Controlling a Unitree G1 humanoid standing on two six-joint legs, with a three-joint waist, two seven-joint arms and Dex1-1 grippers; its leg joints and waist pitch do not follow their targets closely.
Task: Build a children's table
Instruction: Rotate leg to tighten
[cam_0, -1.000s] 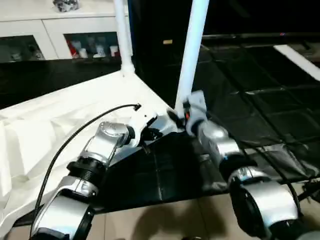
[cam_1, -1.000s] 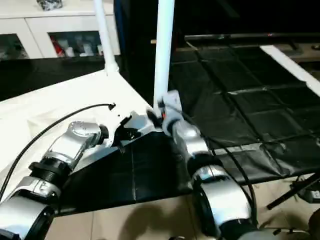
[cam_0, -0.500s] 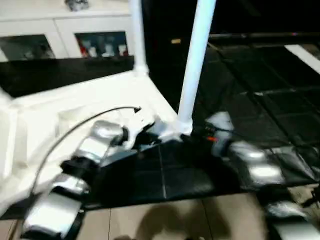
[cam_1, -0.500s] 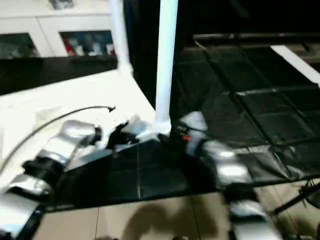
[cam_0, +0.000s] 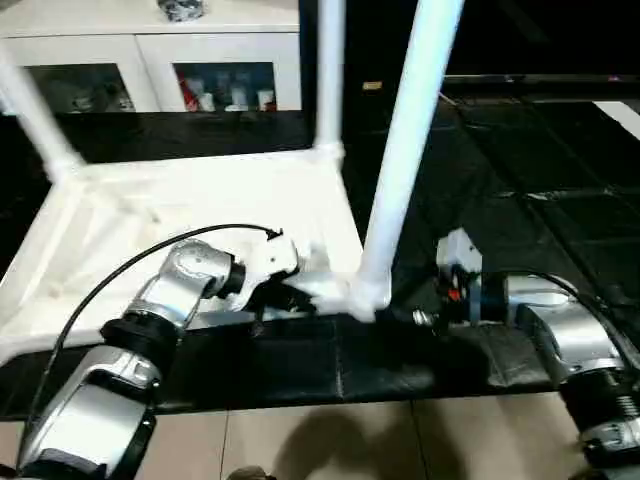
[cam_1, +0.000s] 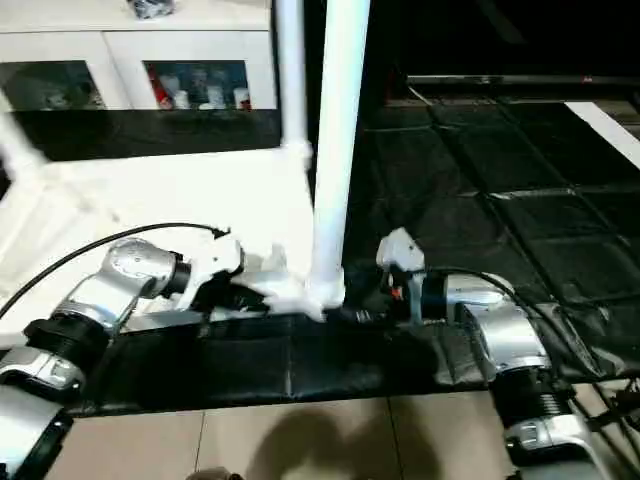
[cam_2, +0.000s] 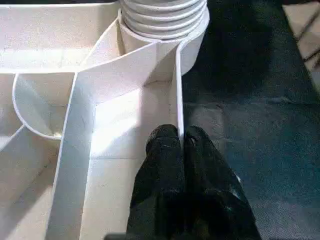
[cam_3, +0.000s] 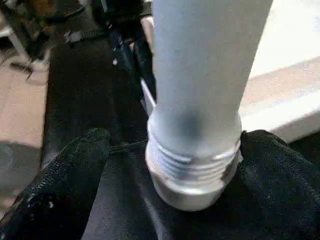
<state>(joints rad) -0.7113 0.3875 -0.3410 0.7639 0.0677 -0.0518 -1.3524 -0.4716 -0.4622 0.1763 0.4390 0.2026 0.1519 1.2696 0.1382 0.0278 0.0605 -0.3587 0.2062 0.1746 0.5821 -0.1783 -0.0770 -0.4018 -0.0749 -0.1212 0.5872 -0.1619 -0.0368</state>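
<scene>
Black-covered work table (cam_0: 560, 230) | tabletop (cam_0: 200, 200) inverted | left tool (cam_2: 182, 150) pinches rim | right tool (cam_3: 165, 165) wide open around near leg (cam_0: 405, 160) | advise: close squarely, twist leg home.

A lived-in room, likely a home or showroom: a white glass-door cabinet (cam_0: 150, 75) with small items on its shelves, black sheeting on a raised table over pale tiled floor (cam_0: 320, 440)
</scene>
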